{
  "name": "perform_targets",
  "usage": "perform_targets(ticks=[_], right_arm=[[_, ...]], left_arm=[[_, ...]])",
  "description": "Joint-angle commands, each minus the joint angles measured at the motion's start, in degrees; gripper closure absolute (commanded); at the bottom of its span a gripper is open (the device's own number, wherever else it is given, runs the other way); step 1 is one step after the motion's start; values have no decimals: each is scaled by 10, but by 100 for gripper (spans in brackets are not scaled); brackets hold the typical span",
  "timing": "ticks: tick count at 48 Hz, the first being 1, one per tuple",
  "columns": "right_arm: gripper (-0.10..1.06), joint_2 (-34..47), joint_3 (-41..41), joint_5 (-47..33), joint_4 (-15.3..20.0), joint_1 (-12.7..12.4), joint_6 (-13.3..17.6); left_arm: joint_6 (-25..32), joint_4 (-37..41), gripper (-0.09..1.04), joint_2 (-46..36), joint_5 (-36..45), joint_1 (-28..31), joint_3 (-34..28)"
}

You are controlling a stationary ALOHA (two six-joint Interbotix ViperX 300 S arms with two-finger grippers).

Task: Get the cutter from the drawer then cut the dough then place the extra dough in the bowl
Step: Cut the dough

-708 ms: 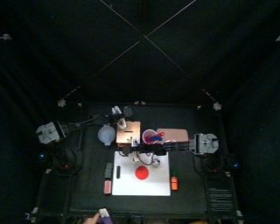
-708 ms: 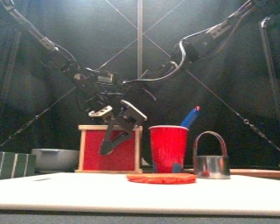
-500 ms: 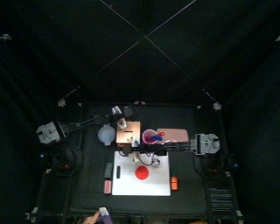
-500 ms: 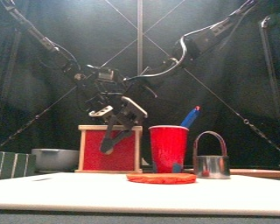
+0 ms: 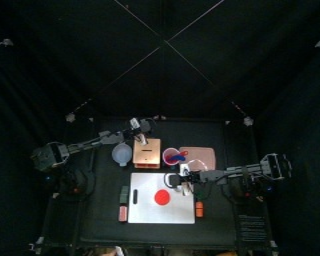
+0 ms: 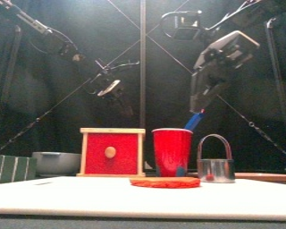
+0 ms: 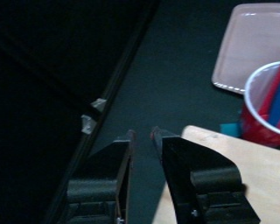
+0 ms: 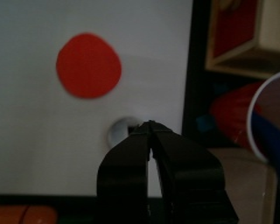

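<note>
Right claw (image 8: pixel 149 127): jaws closed tip to tip, empty, raised above the white cutting board (image 8: pixel 38 131). Metal cutter (image 6: pixel 214 161): upright on the board below this claw, at 1 o'clock from the red dough disc (image 8: pixel 87 66). Left claw (image 7: pixel 142 133): jaws narrowed to a thin slit, empty, raised at 12 o'clock of the wooden box (image 6: pixel 112 152); drawer closed. Blue-grey bowl (image 6: pixel 56 162): 9 o'clock of the box.
</note>
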Motion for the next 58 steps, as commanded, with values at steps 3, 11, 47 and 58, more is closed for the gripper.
perform_targets(ticks=[3,11,47,58], right_arm=[[11,7,-6,10,-4,4,3],[8,50,-16,-4,-32,0,1],[44,89,-96,32,-30,2,18],[44,151,-174,73,-33,15,131]], left_arm=[[2,-18,27,-22,-78,-22,11],[2,-21,27,-30,-160,-62,62],[6,-171,27,-49,-355,-142,236],[7,-174,27,-49,-355,-141,242]])
